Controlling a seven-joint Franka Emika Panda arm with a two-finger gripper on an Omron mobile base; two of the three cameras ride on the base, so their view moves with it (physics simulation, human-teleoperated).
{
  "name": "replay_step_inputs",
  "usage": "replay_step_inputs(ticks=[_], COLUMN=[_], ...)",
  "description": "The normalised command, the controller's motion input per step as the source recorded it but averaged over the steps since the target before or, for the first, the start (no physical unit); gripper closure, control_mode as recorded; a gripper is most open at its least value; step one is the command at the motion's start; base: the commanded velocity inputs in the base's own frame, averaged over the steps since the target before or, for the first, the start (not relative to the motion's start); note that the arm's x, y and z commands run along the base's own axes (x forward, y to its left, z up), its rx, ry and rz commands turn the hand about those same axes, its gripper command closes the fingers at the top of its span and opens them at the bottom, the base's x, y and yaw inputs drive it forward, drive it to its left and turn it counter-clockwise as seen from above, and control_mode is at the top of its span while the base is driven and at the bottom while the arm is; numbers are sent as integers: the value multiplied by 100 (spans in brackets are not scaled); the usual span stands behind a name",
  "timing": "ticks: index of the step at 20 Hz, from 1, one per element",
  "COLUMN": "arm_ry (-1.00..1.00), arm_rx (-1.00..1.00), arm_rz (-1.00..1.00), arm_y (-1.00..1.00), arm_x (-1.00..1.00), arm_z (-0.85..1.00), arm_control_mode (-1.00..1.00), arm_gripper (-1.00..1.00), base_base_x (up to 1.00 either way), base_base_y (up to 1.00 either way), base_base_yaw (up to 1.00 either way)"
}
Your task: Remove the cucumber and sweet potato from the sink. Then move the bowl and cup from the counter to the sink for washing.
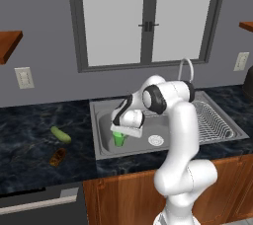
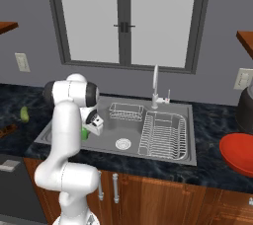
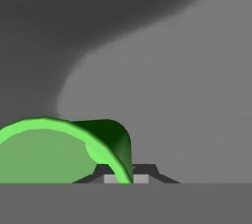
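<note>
**A:** Over the left half of the sink (image 1: 104,146), near its front edge, the gripper (image 1: 120,133) hangs low with the cup (image 1: 119,139) under it. Why is the cup held so?

**B:** I judge it is being carried into the basin for washing. The jaws are closed together on the cup's rim, one finger inside and one outside, as the hand view shows: the green wall passes just between the two tips (image 3: 112,178). So the cup hangs upright below the hand. I cannot tell for sure if its bottom already touches the steel floor, though the hand covers only its top.

**A:** And the vegetables?

**B:** They lie already on the dark counter (image 1: 29,140) left of the sink. The sweet potato (image 1: 58,157) is nearer the counter's front edge, the cucumber (image 1: 61,134) a little farther back. This part looks done.

**A:** The bowl?

**B:** The bowl (image 2: 238,153) sits on the counter right of the sink, at its front edge, well apart from the hand. It is not yet moved.

**A:** What is farther in the sink?

**B:** The white drain (image 1: 155,140), then the dish rack (image 2: 164,135) on the right side, the wire basket (image 2: 125,111) and the faucet (image 2: 155,86) at the back edge.
</note>
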Motion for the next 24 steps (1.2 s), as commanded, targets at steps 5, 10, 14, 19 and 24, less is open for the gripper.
replay_step_inputs(ticks=[5,10,14,19,24], arm_ry=[0,0,0,-1,-2], arm_rx=[0,0,0,0,0], arm_rz=[0,0,0,0,0], arm_y=[7,7,8,8,12], arm_x=[24,26,24,17,2], arm_z=[-26,-25,-23,-22,-22], arm_control_mode=[-100,-100,-100,-100,-100], arm_gripper=[100,100,100,100,100], base_base_x=[0,0,0,0,0], base_base_y=[0,0,0,0,0], base_base_yaw=[0,0,0,0,0])
